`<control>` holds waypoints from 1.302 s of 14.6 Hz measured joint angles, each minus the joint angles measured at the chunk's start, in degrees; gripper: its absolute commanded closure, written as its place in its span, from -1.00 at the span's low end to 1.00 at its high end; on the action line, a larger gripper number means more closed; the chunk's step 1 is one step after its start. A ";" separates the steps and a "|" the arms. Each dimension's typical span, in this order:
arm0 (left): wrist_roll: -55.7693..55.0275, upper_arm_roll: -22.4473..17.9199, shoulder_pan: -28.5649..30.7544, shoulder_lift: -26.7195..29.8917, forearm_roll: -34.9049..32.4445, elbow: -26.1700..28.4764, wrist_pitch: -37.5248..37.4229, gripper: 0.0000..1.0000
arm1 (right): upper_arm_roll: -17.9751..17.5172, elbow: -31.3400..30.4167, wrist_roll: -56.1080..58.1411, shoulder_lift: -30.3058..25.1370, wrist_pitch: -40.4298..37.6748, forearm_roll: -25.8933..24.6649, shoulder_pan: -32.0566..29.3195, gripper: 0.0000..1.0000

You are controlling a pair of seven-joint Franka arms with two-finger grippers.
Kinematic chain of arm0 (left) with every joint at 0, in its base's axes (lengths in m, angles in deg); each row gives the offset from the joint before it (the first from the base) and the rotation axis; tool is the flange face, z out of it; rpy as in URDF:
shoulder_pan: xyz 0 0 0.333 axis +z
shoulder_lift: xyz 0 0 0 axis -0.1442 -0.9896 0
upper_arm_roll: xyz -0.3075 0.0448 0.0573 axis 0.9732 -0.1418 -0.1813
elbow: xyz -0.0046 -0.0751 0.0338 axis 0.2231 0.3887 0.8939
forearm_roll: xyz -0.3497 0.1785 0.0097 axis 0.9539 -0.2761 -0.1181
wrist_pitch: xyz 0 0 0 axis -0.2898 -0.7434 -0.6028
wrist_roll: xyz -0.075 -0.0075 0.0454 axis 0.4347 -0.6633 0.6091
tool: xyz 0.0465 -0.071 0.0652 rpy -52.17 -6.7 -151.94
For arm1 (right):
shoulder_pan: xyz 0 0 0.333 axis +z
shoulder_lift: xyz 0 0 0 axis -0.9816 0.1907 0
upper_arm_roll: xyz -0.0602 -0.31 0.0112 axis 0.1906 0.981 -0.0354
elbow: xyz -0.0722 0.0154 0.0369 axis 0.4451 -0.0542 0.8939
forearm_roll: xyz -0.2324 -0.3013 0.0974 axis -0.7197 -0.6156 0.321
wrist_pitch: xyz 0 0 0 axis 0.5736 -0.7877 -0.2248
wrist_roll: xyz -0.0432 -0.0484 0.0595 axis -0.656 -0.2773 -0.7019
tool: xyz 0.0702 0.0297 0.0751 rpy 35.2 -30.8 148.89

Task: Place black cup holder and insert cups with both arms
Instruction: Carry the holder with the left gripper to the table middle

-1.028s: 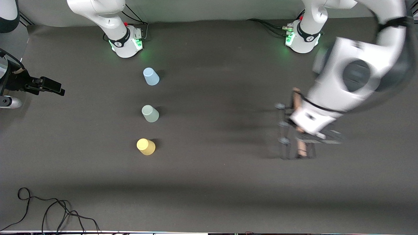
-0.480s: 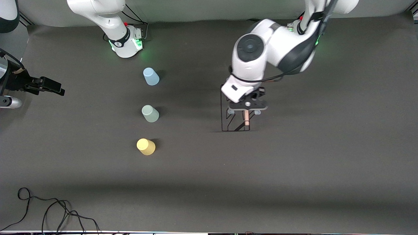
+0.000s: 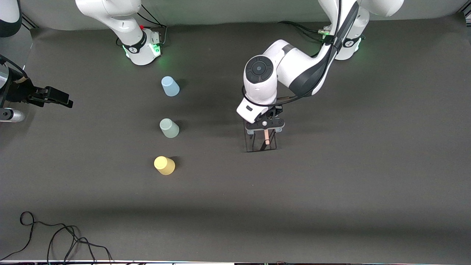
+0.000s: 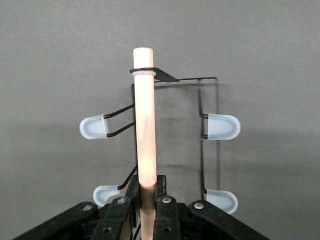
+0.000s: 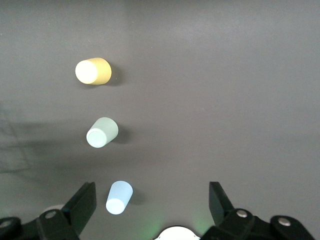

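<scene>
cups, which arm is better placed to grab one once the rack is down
Right. Its gripper hangs open to the side of the cups, while the left gripper is shut on the rack's wooden handle.

Materials as seen. Black cup holder [image 4: 200, 115]: thin black wire, smooth light wooden rod handle [image 4: 146, 125], translucent pale bluish peg caps [image 4: 222, 126]. Cups [image 5: 102, 132]: smooth matt plastic. Table [image 3: 331, 184]: matt dark grey covering. Arms [image 3: 294, 70]: glossy white shells.

My left tool [image 3: 265, 124] clamps the black cup holder's [image 3: 262, 141] wooden rod; three upturned cups [image 3: 169, 127] line up toward my right arm's end.
</scene>
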 measured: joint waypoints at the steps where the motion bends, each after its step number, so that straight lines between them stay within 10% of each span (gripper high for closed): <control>1: -1.17 0.00 -0.61 0.00 0.00 -0.17 0.00 1.00 | 0.00 0.00 0.00 0.00 0.00 0.00 0.00 -0.99; 17: -6.35 -0.02 -5.56 -4.53 -2.70 -0.49 8.67 1.00 | 0.26 0.00 0.00 0.00 -0.01 0.00 0.00 -0.99; 18: -6.34 -0.04 -5.56 -4.55 -2.70 -0.51 8.81 0.85 | 0.26 0.00 0.00 0.00 -0.01 0.00 0.00 -0.99; 19: -6.34 -0.05 -5.56 -4.55 -2.70 -0.57 8.82 0.17 | 0.26 0.00 0.00 0.00 -0.01 0.00 0.00 -0.99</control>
